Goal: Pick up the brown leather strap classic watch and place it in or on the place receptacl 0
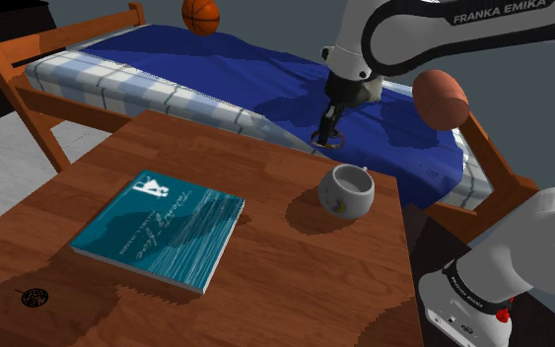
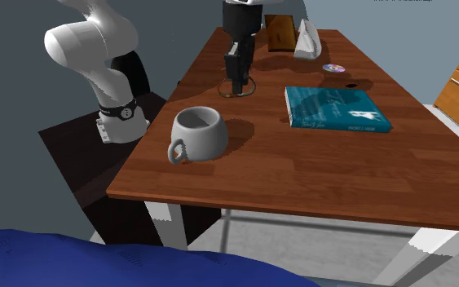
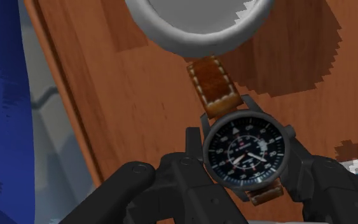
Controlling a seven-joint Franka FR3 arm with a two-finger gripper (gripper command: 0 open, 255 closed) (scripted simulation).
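Between claw [image 3: 244,167] fingers: watch [image 3: 242,151] clamped at case, brown strap pointing toward white mug [image 3: 196,28].

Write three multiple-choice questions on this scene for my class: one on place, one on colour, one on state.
1. Where is the mug? A on the book; B on the table, apart from the book; C under the table.
2. What colour is the watch dial? A white; B black; C blue.
3. How are the fingers? A open wide; B shut on nothing; C shut on the watch.
Answers: 1 B, it stands on bare wood beside the book. 2 B, the face is black. 3 C, they clasp its case from both sides.
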